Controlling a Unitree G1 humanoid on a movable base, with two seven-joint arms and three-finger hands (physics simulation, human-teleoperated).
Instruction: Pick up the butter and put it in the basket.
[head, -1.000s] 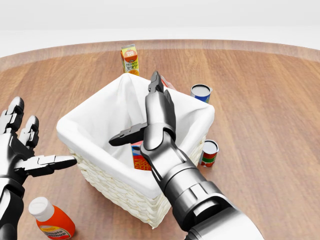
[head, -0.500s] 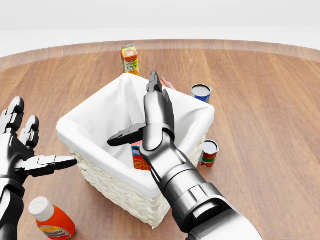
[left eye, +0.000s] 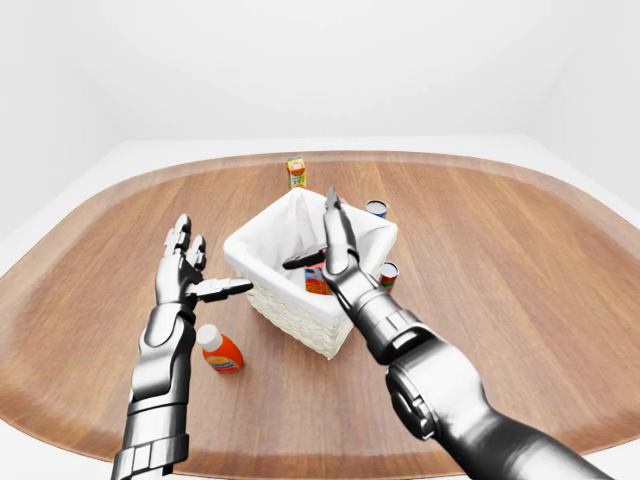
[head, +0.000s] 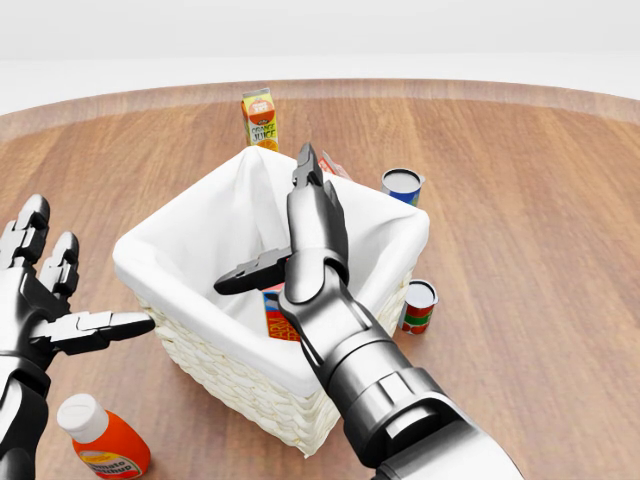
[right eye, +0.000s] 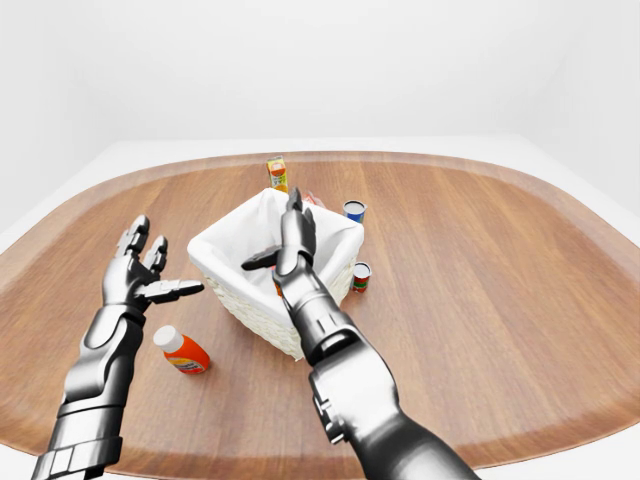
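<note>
Head view: a white-lined wicker basket at centre on a round wooden table. Right hand held above the basket's opening, fingers straight and pointing toward the top of the view, thumb stuck out to the left, gripping nothing. Just under the wrist, inside the basket against the liner, a red-and-blue packet, apparently the butter, partly hidden by the arm. Left hand at the left edge, fingers spread, thumb pointing right with its tip just beside the basket rim, empty. Orange bottle with white cap lying at lower left. Orange juice carton upright above the basket. Blue can at the basket's upper right; red-and-green can just beside its right wall. Small red corner visible past the far rim, unidentifiable.

Left-eye view: whole table seen from farther off, white floor around it. Same layout, basket mid-table, both arms reaching in from below.

Right-eye view: nearly the same, shifted slightly left.
</note>
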